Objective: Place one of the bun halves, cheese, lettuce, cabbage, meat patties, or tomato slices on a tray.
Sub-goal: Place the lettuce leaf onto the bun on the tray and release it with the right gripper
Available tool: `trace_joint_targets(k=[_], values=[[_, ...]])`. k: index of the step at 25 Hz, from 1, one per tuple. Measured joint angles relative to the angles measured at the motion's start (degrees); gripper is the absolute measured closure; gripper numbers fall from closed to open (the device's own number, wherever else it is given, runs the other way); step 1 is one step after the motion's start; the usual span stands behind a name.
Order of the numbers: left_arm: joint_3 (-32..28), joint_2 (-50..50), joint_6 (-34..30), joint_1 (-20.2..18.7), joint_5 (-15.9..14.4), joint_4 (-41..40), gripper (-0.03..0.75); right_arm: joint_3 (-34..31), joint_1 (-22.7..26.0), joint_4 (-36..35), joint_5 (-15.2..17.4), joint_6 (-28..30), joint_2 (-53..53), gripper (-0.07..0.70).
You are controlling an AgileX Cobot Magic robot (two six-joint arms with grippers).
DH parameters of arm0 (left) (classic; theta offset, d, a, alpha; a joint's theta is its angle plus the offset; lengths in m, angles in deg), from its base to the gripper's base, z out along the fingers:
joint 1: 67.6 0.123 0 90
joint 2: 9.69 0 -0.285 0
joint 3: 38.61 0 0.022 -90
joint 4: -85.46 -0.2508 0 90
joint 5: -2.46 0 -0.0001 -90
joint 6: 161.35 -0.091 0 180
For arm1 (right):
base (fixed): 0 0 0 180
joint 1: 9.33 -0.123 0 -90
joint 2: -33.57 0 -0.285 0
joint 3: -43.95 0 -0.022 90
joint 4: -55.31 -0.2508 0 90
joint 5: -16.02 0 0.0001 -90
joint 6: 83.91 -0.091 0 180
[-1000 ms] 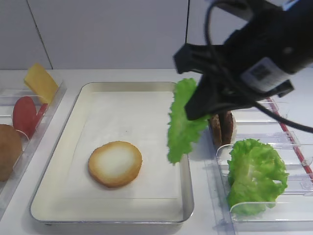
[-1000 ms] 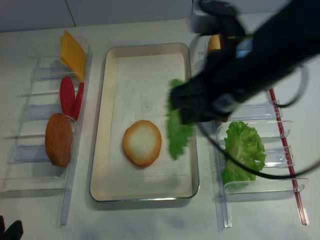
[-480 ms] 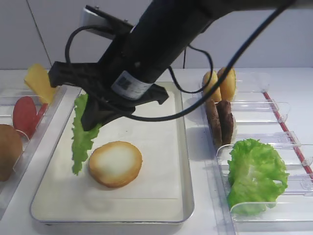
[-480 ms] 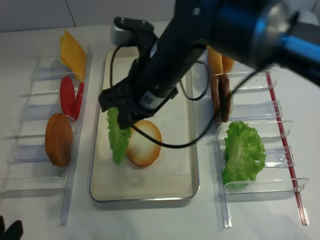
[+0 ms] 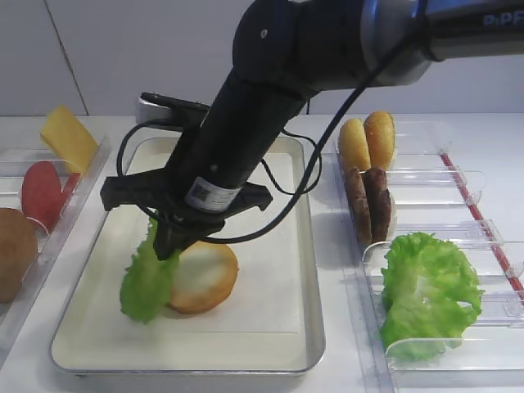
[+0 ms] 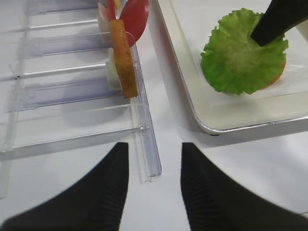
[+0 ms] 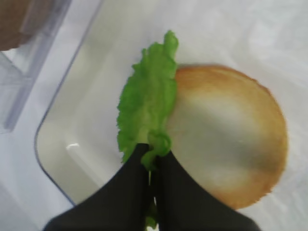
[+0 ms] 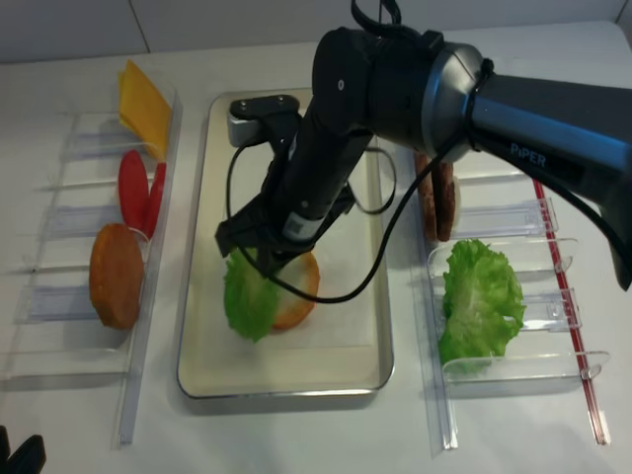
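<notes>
"PiPER" is printed on the right arm [image 8: 553, 123]; its small sticker [image 5: 201, 195] seems illegible.

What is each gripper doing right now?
Left gripper: open, empty.
Right gripper: shut on the frilly round green lettuce leaf.

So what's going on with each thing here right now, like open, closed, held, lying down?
right gripper: shut on the lettuce.
left gripper: open, holding nothing.
lettuce: pinched at its edge, draped against the bun half.
bun half: lying cut face up on the tray, partly covered.
tray: flat on the table.
meat patties: standing on edge in a bin.
</notes>
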Motion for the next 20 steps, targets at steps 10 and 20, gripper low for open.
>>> trace_joint_targets(k=[10, 20], values=[[0.00, 0.00, 0.00, 0.00, 0.00, 0.00, 0.469, 0.09, 0.00, 8.74, 1.43, -3.66, -0.77, 0.574], [0.00, 0.00, 0.00, 0.00, 0.00, 0.00, 0.469, 0.09, 0.00, 9.23, 2.00, -3.88, -1.08, 0.475]])
